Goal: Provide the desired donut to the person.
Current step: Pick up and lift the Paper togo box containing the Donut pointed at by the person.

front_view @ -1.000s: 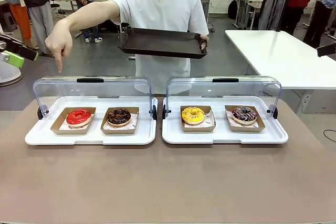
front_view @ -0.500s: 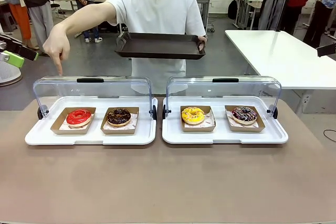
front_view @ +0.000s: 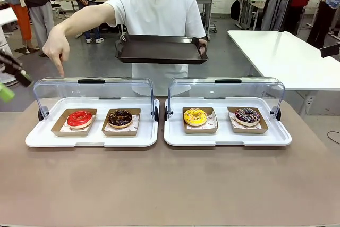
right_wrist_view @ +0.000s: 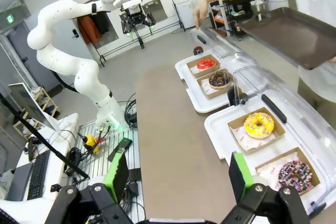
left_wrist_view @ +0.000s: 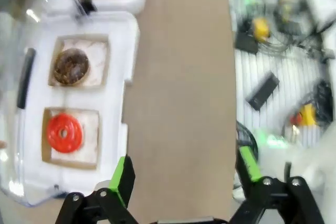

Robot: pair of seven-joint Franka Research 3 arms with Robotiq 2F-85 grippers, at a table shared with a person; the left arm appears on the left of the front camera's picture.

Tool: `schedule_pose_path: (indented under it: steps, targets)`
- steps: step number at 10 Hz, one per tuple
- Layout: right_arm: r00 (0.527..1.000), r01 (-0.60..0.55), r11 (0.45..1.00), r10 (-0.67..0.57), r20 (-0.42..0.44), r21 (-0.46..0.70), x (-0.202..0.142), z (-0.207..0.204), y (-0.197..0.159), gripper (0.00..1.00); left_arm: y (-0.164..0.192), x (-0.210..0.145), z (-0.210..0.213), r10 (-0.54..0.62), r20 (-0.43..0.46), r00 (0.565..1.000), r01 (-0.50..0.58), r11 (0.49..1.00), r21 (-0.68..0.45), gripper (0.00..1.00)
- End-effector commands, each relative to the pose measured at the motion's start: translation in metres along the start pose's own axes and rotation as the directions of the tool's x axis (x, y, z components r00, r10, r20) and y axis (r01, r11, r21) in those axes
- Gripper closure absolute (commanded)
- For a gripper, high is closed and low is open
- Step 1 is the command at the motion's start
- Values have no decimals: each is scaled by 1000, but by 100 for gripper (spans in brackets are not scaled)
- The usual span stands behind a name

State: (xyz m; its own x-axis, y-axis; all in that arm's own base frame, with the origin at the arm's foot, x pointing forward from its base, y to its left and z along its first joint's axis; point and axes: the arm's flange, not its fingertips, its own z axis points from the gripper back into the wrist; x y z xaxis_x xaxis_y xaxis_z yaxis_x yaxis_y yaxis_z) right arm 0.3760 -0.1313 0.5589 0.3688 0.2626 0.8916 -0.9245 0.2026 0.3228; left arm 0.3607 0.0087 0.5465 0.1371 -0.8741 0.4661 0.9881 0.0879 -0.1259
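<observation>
- Since the person (front_view: 159, 19) is stretching one arm out with the pointing hand (front_view: 56, 51) aimed finger-down over the left end of the left case (front_view: 32, 141), I'd guess the red donut (front_view: 79, 118) is the one they want.
- That donut sits in a little brown paper holder at the left end of the case, toward the far left corner of the tabletop (front_view: 170, 184). A chocolate donut (front_view: 120, 117) is just beside it.
- Their other hand holds a dark tray (front_view: 159, 49) level past the far edge. It's empty, so that's probably the drop-off spot.
- Both clear lids (front_view: 93, 91) look flipped up at the back, which leaves the donuts reachable from the robot's side.
- The left gripper (left_wrist_view: 184, 166) hangs high, facing down at the tabletop beside the case. Its fingers are spread wide with nothing in them.
- The right gripper (right_wrist_view: 179, 174) is just as wide and empty, raised off the right end and looking along the tabletop past the yellow donut (right_wrist_view: 258, 124).
</observation>
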Motion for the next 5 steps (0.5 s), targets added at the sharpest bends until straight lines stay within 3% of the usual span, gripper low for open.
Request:
schedule_pose_path:
  steps: [1, 5]
  targets:
    - [1000, -1, 1000, 0, 11, 8, 0, 0, -1, 0, -6, -5, -15, -91, -190, 977, 100, 994, 38, 0]
    - [1000, -1, 1000, 0, 11, 8, 0, 0, -1, 0, 7, 2, -69, -102, -319, 942, 151, 979, 134, 0]
